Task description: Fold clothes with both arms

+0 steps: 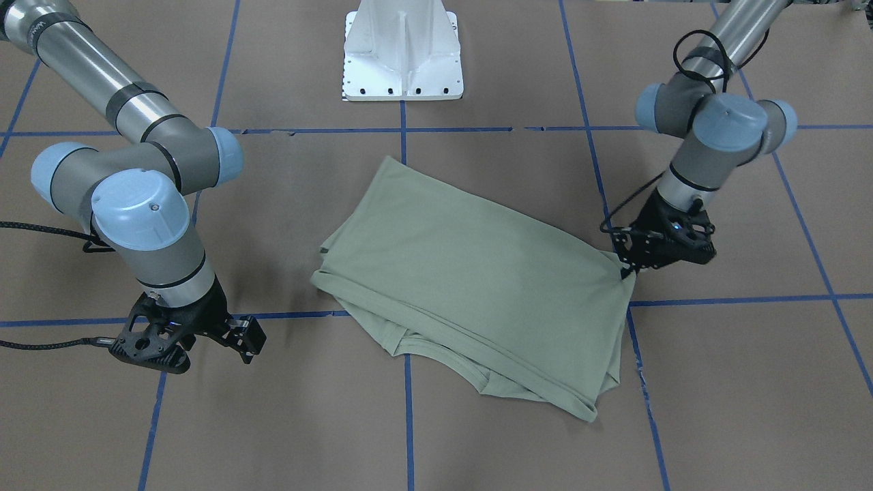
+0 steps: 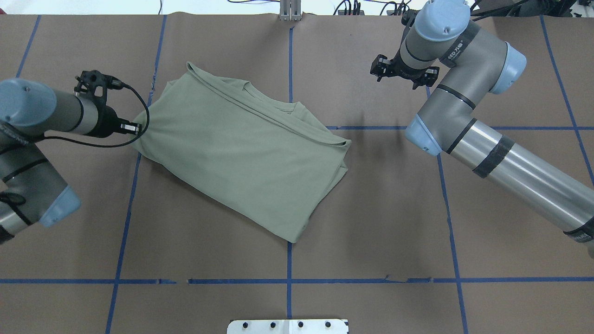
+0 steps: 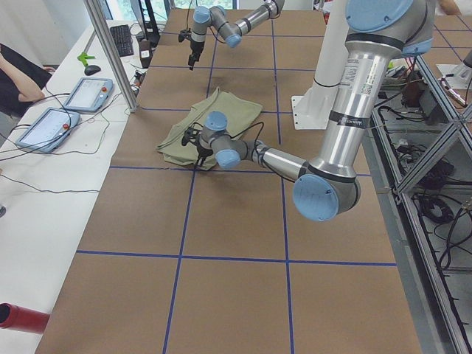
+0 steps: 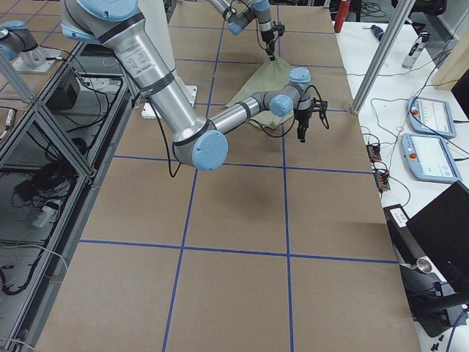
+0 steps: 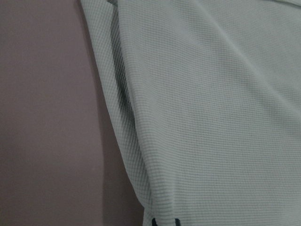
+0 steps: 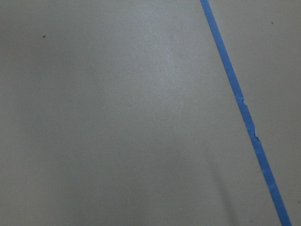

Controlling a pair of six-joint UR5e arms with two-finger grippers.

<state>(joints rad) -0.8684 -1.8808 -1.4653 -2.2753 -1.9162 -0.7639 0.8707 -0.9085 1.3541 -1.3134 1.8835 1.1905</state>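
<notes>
In the overhead view the left gripper sits at the shirt's left corner with its jaws drawn narrow on the cloth. The wrist view shows two dark fingertips close together with the knit edge between them, and from the front-facing view the fabric rises to a small peak at the pinch. The pale sage-green shirt lies folded in the middle of the brown table, set askew to the blue tape lines. Its ribbed collar is on the far edge from the robot, and layered folds show along that side and at the right-hand end. Nothing lies on top of it. Further right, the right gripper hangs well apart from the shirt, fingers pointing down toward bare table beside a tape line (its wrist camera sees only paper and tape). Its jaws look parted and hold nothing. The white pedestal base stands at the robot's edge of the table, clear of the garment, and two operator tablets rest on the side bench beyond the far edge.
</notes>
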